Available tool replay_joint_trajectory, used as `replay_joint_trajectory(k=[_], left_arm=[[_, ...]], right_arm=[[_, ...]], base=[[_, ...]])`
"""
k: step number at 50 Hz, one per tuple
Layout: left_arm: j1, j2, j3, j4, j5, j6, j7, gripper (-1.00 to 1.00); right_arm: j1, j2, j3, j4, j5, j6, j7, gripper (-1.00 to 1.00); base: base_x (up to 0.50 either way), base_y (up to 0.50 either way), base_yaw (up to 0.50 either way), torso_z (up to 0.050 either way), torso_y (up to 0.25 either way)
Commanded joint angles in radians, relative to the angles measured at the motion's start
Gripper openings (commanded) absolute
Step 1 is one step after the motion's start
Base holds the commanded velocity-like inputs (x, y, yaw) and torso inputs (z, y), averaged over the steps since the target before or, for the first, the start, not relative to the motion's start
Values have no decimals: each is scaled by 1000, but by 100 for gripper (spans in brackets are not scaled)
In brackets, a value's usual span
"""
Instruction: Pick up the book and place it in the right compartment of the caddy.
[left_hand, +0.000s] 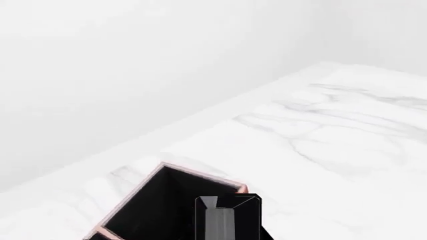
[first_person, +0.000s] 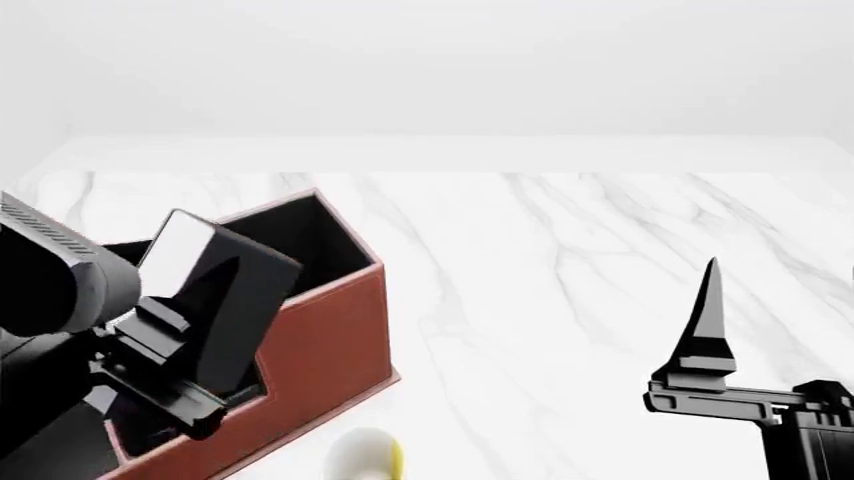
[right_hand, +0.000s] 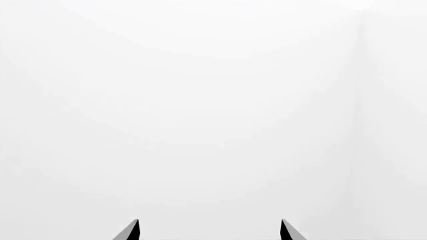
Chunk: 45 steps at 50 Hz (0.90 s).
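My left gripper (first_person: 180, 345) is shut on the book (first_person: 247, 290), a thick black hardcover, and holds it tilted over the caddy (first_person: 334, 340). The reddish-brown caddy stands at the left of the head view. Its right compartment (first_person: 304, 235) is open and black-lined, just beyond the book's upper end. In the left wrist view the book (left_hand: 227, 220) shows its grey-white page edges over a black cell with a pale pink rim (left_hand: 200, 175). My right gripper (right_hand: 208, 229) is open and empty, and points upward at the right of the head view (first_person: 707, 330).
The white-and-yellow mug (first_person: 363, 456) stands just in front of the caddy at the lower edge of the head view. The white marble table (first_person: 574, 260) stretches to the right and back to a pale wall.
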Motion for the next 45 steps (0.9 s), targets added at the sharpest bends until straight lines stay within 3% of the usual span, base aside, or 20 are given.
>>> replay_joint_trajectory(k=[1,11,20,38,45], left_arm=[[-380,173,160,-224,40,-94,-44,-100],[-499,272,226,-364,114,-144,-28,-100],[-662,408,315,-595,257,-219,48,-100],[-856,645,594,-1027,698,-278,375,-100],[-948,754,776,-1207,897,-255,554,-100]], right_arm=[[-5,0,3,5,0,-6,-1,100],[-11,2,7,7,0,-10,1,100],[-7,-3,6,5,1,-2,-2,100],[-4,-13,2,14,0,-5,-15,100],[-24,-2,16,17,5,-29,-10,100]], base=[[0,0,0,0,0],[0,0,0,0,1],[0,0,0,0,2],[0,0,0,0,1],[0,0,0,0,2]])
